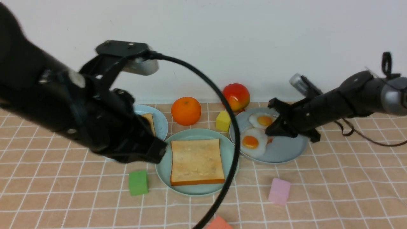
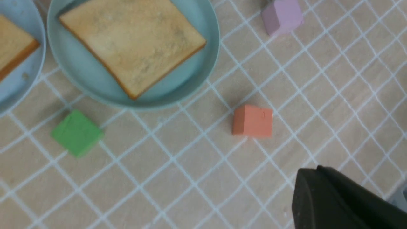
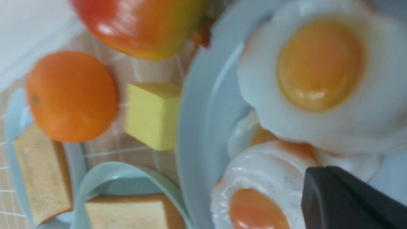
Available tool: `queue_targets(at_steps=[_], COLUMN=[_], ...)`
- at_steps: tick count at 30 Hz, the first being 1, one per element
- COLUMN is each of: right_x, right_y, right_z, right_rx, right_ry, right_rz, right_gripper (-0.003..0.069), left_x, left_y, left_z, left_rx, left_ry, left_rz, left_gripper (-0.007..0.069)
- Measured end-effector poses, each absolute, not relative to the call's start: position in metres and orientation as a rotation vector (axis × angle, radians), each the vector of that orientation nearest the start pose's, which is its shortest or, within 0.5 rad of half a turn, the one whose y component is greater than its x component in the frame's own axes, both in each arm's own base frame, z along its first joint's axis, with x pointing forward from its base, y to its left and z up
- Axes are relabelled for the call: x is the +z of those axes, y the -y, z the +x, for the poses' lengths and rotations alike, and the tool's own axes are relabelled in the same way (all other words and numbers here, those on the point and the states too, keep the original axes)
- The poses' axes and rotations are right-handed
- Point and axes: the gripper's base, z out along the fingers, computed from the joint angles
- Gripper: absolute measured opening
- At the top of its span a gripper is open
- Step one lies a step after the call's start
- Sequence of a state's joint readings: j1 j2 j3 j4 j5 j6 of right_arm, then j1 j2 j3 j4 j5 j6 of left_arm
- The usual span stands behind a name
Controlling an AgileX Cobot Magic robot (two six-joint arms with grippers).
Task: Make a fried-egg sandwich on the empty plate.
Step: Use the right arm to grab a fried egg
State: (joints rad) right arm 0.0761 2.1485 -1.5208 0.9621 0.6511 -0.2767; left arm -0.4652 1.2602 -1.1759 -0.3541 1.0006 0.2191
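Note:
One golden toast slice [image 1: 197, 160] [image 2: 133, 41] lies flat on the mint-green plate [image 1: 163, 168] [image 2: 190, 79]. A second toast slice [image 1: 148, 122] [image 3: 41, 181] sits on the sky-blue plate [image 1: 160, 121], partly hidden by my left arm. White fried eggs [image 1: 252, 142] [image 3: 254, 190] with orange yolks overlap on the grey-blue plate [image 1: 283, 149] [image 3: 203, 111]. My right gripper [image 1: 270, 130] [image 3: 315, 167] is shut, its tip against the nearer egg's white; I cannot see whether any white is pinched. My left gripper [image 1: 160, 152] [image 2: 314, 168] is shut and empty beside the mint-green plate.
An orange [image 1: 186, 110], a red-yellow fruit [image 1: 236, 96] and a yellow block [image 1: 223, 121] stand behind the plates near the wall. A green block [image 1: 138, 182], a pink block [image 1: 279, 190] and an orange-red block [image 2: 252, 121] lie in front. My left arm's cable [image 1: 233, 136] arcs across the plates.

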Motion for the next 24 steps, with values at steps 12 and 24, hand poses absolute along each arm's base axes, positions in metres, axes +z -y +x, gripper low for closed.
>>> queue_targets(at_steps=[12,24], right_x=[0.191,0.171], right_y=[-0.092,-0.098], right_z=[0.43,0.433], right_rx=[0.859,0.823], right_ry=[-2.692,-2.733], right_rz=[0.174,0.403], right_gripper=[0.0014,0.0349], left_x=[0.358,0.359], left_y=[0.12,0.121], left_z=[0.191,0.193], left_rx=[-0.477,-0.478], left_ry=[-2.467,-2.439], left_rz=[0.723,0.708], left_gripper=[0.0015,0.0022])
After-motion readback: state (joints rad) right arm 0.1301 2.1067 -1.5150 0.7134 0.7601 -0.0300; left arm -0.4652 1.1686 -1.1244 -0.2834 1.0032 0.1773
